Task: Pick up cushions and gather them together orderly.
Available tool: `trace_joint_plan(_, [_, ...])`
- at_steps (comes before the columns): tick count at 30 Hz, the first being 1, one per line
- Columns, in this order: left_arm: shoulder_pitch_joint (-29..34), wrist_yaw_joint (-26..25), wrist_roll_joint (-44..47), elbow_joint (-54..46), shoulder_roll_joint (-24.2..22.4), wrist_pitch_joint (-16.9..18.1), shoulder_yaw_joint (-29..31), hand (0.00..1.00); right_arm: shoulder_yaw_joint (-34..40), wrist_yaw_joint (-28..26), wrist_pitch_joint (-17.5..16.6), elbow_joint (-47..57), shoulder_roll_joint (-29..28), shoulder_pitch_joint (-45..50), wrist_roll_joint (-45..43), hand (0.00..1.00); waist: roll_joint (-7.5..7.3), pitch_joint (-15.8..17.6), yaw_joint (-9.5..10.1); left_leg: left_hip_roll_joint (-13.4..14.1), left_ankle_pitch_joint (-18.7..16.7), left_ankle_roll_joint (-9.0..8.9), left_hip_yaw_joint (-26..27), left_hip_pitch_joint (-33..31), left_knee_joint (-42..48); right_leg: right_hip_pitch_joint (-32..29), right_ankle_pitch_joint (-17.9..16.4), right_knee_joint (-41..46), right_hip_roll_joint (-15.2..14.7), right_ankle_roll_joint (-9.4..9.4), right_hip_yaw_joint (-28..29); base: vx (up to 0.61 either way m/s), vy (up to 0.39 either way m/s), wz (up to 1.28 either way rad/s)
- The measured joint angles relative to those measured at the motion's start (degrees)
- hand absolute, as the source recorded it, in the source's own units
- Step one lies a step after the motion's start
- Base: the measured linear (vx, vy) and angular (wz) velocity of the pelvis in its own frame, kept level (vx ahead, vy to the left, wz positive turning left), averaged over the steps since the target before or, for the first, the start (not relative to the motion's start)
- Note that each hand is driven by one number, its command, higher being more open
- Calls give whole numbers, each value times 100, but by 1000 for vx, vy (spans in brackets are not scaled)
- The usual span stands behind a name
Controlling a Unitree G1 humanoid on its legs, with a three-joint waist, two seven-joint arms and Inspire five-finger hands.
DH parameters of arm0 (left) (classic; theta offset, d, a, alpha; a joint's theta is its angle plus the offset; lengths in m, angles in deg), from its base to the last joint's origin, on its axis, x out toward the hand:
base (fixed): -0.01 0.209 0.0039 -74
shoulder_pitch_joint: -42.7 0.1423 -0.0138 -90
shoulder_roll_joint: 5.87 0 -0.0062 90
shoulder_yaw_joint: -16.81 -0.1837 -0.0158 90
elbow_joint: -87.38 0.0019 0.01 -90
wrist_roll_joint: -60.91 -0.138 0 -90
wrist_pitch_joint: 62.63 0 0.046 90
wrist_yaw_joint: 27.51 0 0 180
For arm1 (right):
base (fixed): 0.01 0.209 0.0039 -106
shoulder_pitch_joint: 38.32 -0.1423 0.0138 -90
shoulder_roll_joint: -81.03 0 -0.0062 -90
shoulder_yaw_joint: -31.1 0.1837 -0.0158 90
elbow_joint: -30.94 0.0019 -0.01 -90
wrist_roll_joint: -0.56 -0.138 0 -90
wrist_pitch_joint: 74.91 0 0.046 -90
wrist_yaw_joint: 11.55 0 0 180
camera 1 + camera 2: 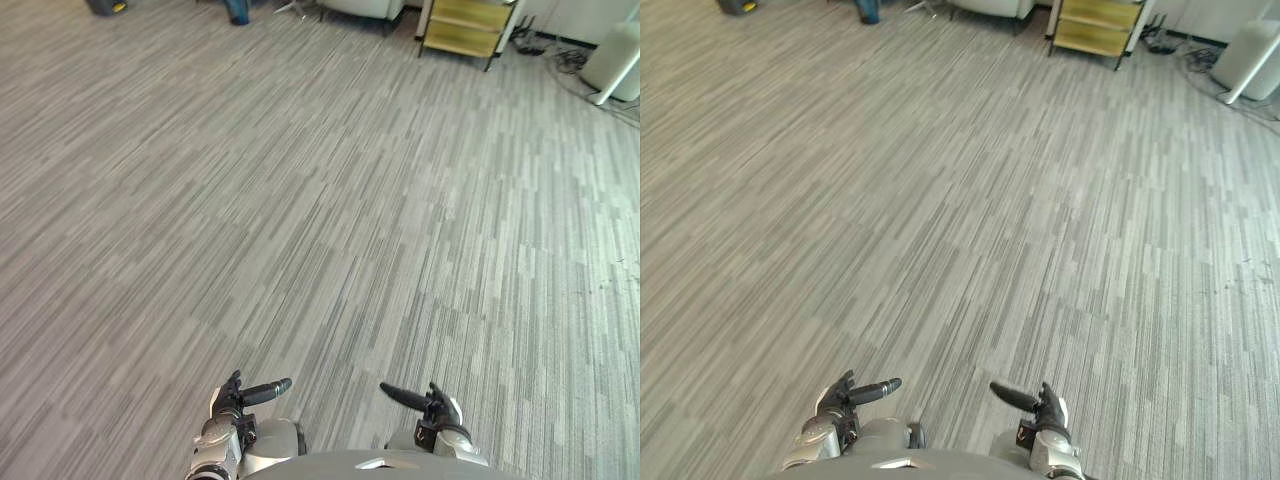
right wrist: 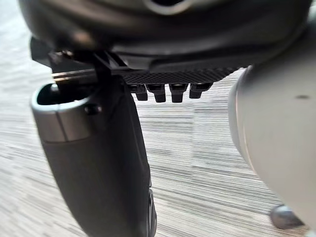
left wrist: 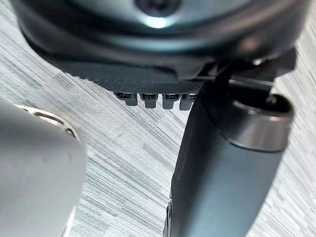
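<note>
My left hand (image 1: 232, 400) hangs low at the bottom of the left eye view, its thumb pointing inward over grey striped carpet (image 1: 320, 220). My right hand (image 1: 437, 408) mirrors it a short way to the right, thumb turned toward the left hand. Both are open and hold nothing. The left wrist view shows the left hand (image 3: 148, 74) with straight fingers (image 3: 150, 100) and its thumb (image 3: 222, 173) over bare carpet. In the right wrist view the right hand (image 2: 173, 64) looks the same, thumb (image 2: 103, 173) extended.
At the far end stand a yellow wooden shelf unit (image 1: 465, 25), a pale seat (image 1: 360, 8) and a white object (image 1: 615, 60) with cables (image 1: 565, 55) beside it. A blue item (image 1: 237, 10) and a dark one (image 1: 105, 6) lie far left.
</note>
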Motion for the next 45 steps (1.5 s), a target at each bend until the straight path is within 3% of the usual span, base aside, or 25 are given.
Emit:
trace_joint_plan(3, [-10,14,-4,205,76,2,-177,100,8,-2,35,-217,57,-168,-1,100,-21,15,-183,162,11,-21,-42,540,-365,-389,283,-2893,533,-1,-427,435,-208,12])
trace_joint_plan(4, [-4,12,-4,214,73,5,-189,100,12,-20,64,-266,96,-159,-6,100,7,48,-222,171,6,-25,-132,666,-436,-372,923,-3187,644,-220,-303,515,-287,14])
trace_joint_plan(5, [-20,-7,-17,281,-33,13,-170,100,12,-47,108,-435,273,-220,1,100,186,60,-219,284,41,10,-276,754,-533,-140,907,-3294,863,-366,-367,489,-255,-10])
trace_joint_plan(8, [-14,53,-70,416,-67,41,-144,100,268,-14,164,-749,446,-401,5,100,232,150,-182,-19,600,-96,-962,933,-559,-212,220,-2602,825,-442,16,425,-236,-32])
trace_joint_plan(10, [9,33,-81,421,-132,21,15,100,422,-29,173,-741,403,-305,-2,100,376,114,-215,209,603,-165,-1181,556,704,243,-45,-2896,1098,-462,-103,421,-260,-6])
trace_joint_plan(12, [18,63,-76,235,-263,15,317,100,336,-18,183,-507,373,-147,-4,100,617,230,-242,754,1439,-940,-1515,-733,3873,1218,-105,-3655,1627,-525,-237,406,-214,2])
trace_joint_plan(15, [65,88,-82,-101,-213,55,267,100,24,1,214,-513,361,-130,-21,100,587,241,-104,915,746,-651,-1067,-1966,5255,2173,-233,-4315,1883,-668,15,441,-118,-44])
trace_joint_plan(17, [72,88,-64,-218,-169,106,229,100,-26,-2,209,-529,283,-180,-58,100,490,215,-6,821,386,-492,-698,-2462,4472,2492,-176,-4680,1854,-574,267,559,-70,-72])
trace_joint_plan(19, [39,92,-56,-285,-197,186,205,100,33,7,213,-560,190,-240,-128,100,456,227,140,482,421,-351,-540,-2645,1983,2886,-172,-5082,1728,-423,537,500,31,-76])
trace_joint_plan(21, [27,83,-57,-300,-252,187,223,100,44,19,212,-548,140,-188,-129,100,437,219,163,214,1261,-258,-524,-2593,-46,3197,-306,-5305,1604,-210,646,696,156,-45])
trace_joint_plan(23, [11,58,-38,-279,-297,185,316,100,6,67,228,-543,73,-104,-132,100,368,179,252,46,2434,33,-499,-2443,-480,3533,-481,-5391,1442,4,779,727,179,-33])
trace_joint_plan(25, [-81,60,-59,-275,-170,199,263,100,6,71,228,-533,-58,-157,-131,100,74,164,218,-193,2232,167,-474,-2460,-313,3537,-240,-5361,1202,27,828,509,102,13])
trace_joint_plan(28, [-95,78,-37,-289,-107,120,433,100,11,66,223,-509,-121,-146,-118,100,-34,119,310,-221,1331,411,-415,-2591,1149,3762,461,-4754,1066,241,1173,611,176,1])
trace_joint_plan(30, [91,86,-15,-252,-95,119,292,100,13,43,184,-538,-76,21,-54,100,-119,-158,345,-334,654,286,-379,-2001,919,2938,710,-2448,808,646,1202,493,146,-17])
trace_joint_plan(31, [69,92,-32,-194,16,117,101,100,11,9,185,-539,-60,7,1,100,-186,-157,322,-416,499,352,-383,-1825,881,2493,1198,-1489,627,841,1258,505,48,4])
trace_joint_plan(32, [-20,83,-56,15,81,48,-26,100,11,-33,183,-531,2,-20,2,100,-148,-70,209,-492,188,385,-416,-1316,840,1647,887,161,290,374,1020,480,34,1])
trace_joint_plan(33, [-20,83,-56,15,81,48,-26,100,11,-33,183,-531,2,-20,2,100,-148,-70,209,-492,188,385,-416,-1316,840,1647,887,161,290,374,1020,672,15,6])
trace_joint_plan(34, [24,78,-55,111,54,12,-64,100,-7,-56,141,-425,116,-9,7,100,-35,-12,92,-473,100,352,-483,-627,482,1054,294,479,163,49,602,477,-22,9])
trace_joint_plan(37, [17,78,-57,144,31,9,-191,100,17,-59,129,-420,249,-4,6,100,109,62,-17,-272,75,305,-665,199,-116,326,-223,-595,282,-132,-46,460,-110,31])
trace_joint_plan(39, [28,73,-62,149,40,11,-193,100,31,-53,94,-397,248,-21,-4,100,89,64,-84,-66,14,214,-839,475,-412,-62,53,-2682,621,124,-82,548,-284,57])
trace_joint_plan(40, [11,74,-65,174,53,21,-194,100,65,-65,74,-399,248,-42,-30,100,71,88,-161,4,-92,76,-989,615,-550,-129,784,-3345,712,132,7,556,-338,61])
trace_joint_plan(41, [-9,69,-75,235,37,17,-186,100,118,-65,80,-401,261,-65,-26,100,114,104,-215,88,-133,13,-1098,735,-643,-64,1060,-3436,805,-115,1,691,-397,30])
trace_joint_plan(42, [-25,103,-82,326,19,5,-164,100,237,-58,98,-475,312,-199,7,100,195,137,-45,15,82,81,-1413,871,-790,-29,820,-3092,884,-114,37,465,-225,19])
trace_joint_plan(44, [-41,78,-148,318,-51,17,-111,100,525,-67,105,-385,349,-167,-33,100,167,202,-173,-55,407,-41,-1703,1110,-567,-469,196,-1847,680,28,323,478,-345,26])
trace_joint_plan(45, [94,48,-197,359,-117,19,49,100,488,-72,85,-411,338,-50,-29,100,336,32,-153,87,240,-224,-1886,1002,-32,-169,206,-2520,865,-401,204,532,-430,44])
